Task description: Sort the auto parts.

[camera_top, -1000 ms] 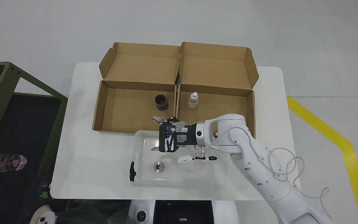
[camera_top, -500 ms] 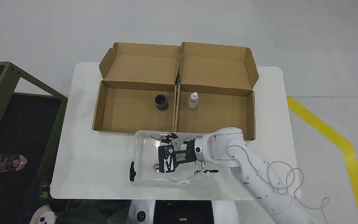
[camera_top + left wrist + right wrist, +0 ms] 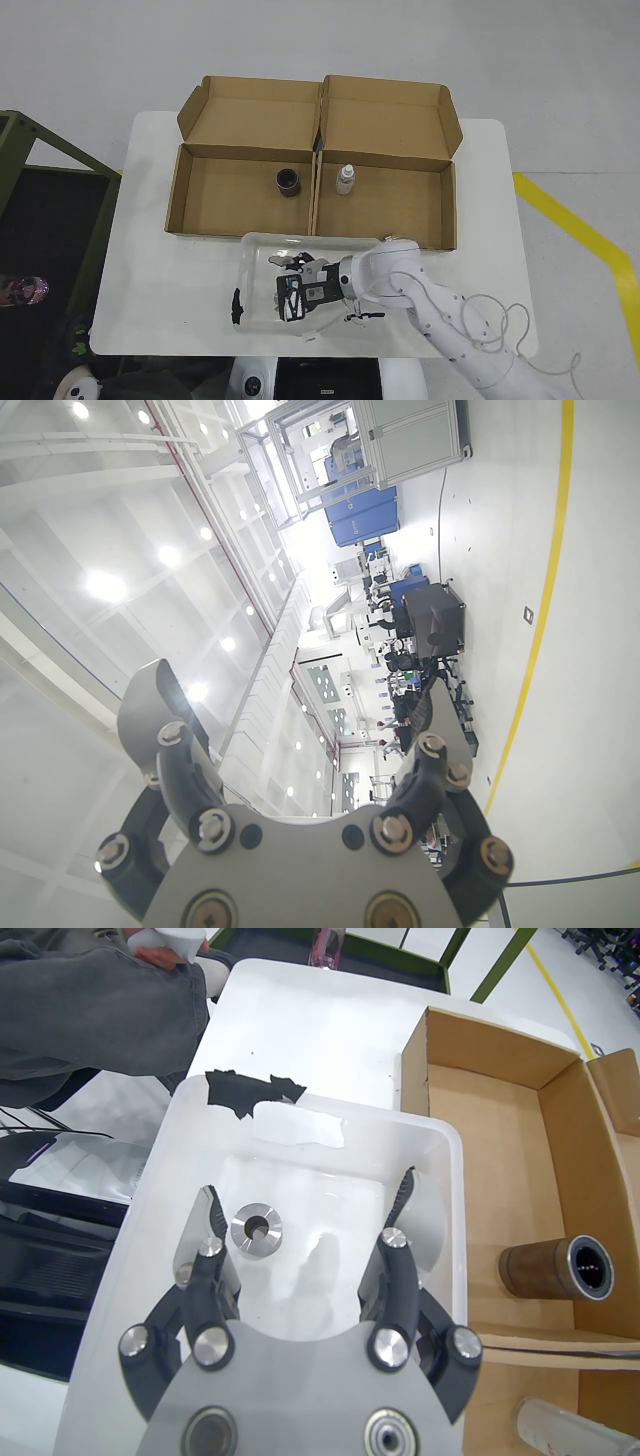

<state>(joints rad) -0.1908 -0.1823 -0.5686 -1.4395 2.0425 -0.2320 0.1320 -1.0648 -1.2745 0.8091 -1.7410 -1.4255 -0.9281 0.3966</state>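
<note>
the left gripper [image 3: 295, 681], spread wide and empty, points toward ceiling lights [image 3: 105, 585].

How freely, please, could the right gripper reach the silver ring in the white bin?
Probably yes: the right gripper hangs open above the bin, the silver ring beside one fingertip, nothing between.

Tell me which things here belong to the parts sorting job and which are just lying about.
Job: right gripper, open, at the clear bin; silver ring in that bin; brown cylinder in one cardboard box; white bottle in the other box.
Lying about: black tape on the bin's rim; green frame beside the table; yellow floor line.
</note>
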